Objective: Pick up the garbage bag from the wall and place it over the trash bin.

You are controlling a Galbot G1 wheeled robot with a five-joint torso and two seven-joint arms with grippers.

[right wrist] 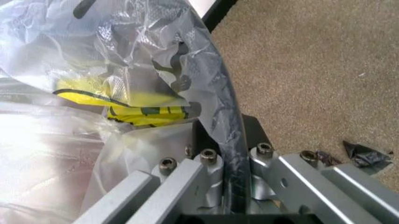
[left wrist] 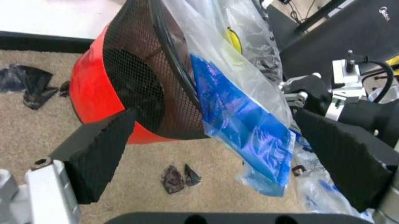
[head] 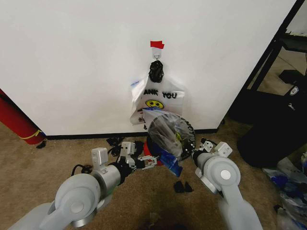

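Your head view puts the trash bin (head: pixel 168 132) tilted up off the carpet (head: pixel 57 148), mouth facing you, just below the white "THANK YOU" bag (head: pixel 156 98) that hangs from the hook (head: pixel 156 61) under the red tape (head: pixel 157 44) on the wall (head: pixel 72 57). The garbage bag (head: pixel 173 160) drapes over the bin's rim, its blue patch hanging down in front.

Your right gripper (head: pixel 195 152) sits at the bin's right rim. The right wrist view adds what the head view hides: its fingers (right wrist: pixel 215 170) are clamped on the black rim (right wrist: pixel 227 121) with clear film pinched along it.

Your left gripper (head: pixel 146 160) is low at the bin's left. The left wrist view shows its black pads (left wrist: pixel 103 154) spread wide, holding nothing, one beside the red base band (left wrist: pixel 93 93), the other beyond the blue plastic (left wrist: pixel 243 130). That view also shows the mesh side (left wrist: pixel 134 84) and the bag lying over the mouth only on one side.

Edges: the black baseboard (head: pixel 86 136) runs close behind the bin. A red roll (head: pixel 17 120) lies far left, dark scraps (head: pixel 182 187) on the carpet near the right arm, and a black frame (head: pixel 268 62) and clutter to the right. Open carpet is on your left.
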